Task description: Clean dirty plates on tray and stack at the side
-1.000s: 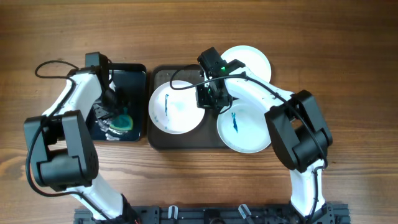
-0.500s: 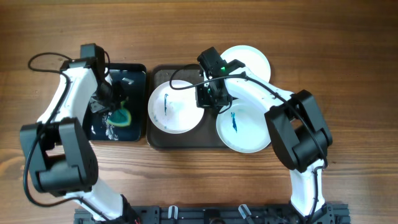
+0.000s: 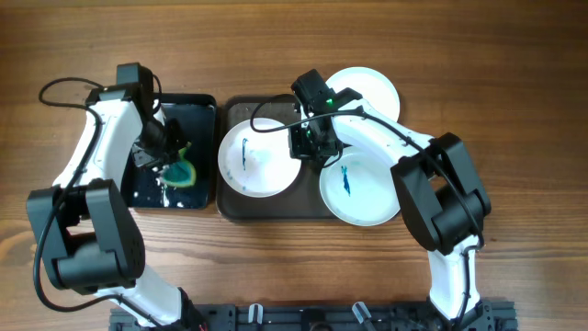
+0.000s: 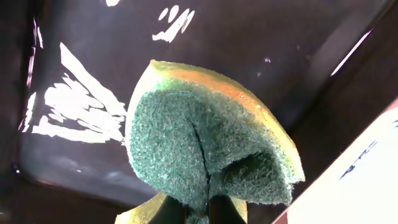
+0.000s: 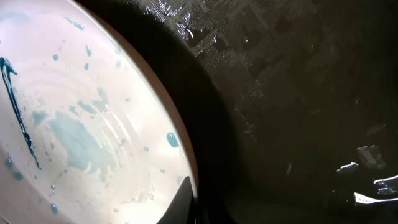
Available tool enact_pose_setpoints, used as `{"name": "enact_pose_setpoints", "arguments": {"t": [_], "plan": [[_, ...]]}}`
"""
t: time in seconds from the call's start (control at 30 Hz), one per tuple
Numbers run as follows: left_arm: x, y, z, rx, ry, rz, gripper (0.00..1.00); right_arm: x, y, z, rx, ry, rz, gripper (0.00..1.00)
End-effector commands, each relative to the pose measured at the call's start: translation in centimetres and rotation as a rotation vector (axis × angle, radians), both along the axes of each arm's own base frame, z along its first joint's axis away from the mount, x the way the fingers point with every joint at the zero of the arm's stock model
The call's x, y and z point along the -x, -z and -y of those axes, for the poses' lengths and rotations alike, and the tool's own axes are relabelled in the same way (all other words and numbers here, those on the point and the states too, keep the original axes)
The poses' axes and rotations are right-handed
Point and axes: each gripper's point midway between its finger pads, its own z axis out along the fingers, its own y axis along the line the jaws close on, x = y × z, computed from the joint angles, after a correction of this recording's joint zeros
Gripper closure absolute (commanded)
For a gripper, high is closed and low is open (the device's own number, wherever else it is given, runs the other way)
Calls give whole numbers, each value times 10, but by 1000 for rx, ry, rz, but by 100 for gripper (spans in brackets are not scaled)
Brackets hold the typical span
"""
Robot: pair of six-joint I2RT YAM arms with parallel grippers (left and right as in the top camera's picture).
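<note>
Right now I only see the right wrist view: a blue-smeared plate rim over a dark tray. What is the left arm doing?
Observer: The left gripper is shut on a green-and-yellow sponge, over the glossy black tray.
Operator: How many plates are out?
Observer: Three. Your smeared plate lies on the grey-brown tray, a streaked plate overhangs its right end, and a third plate lies beyond its far right corner.
Operator: Where is my arm on it?
Observer: From overhead, the right gripper has its jaws shut on the smeared plate's right rim.
</note>
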Motion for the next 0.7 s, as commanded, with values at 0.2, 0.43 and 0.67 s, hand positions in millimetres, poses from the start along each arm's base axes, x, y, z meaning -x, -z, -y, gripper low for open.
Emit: {"name": "enact_pose_setpoints", "arguments": {"t": [0.2,0.43,0.67], "plan": [[-15,-28,25,131,14,103,96,2,9,-5,1,0,-17,96],[-21,-38,48,191,136,160,96,2,8,-9,-21,-8,-19,96],[-37,-42,113,200,230,228,96,-1,5,-1,-105,23,-79,96]]}}
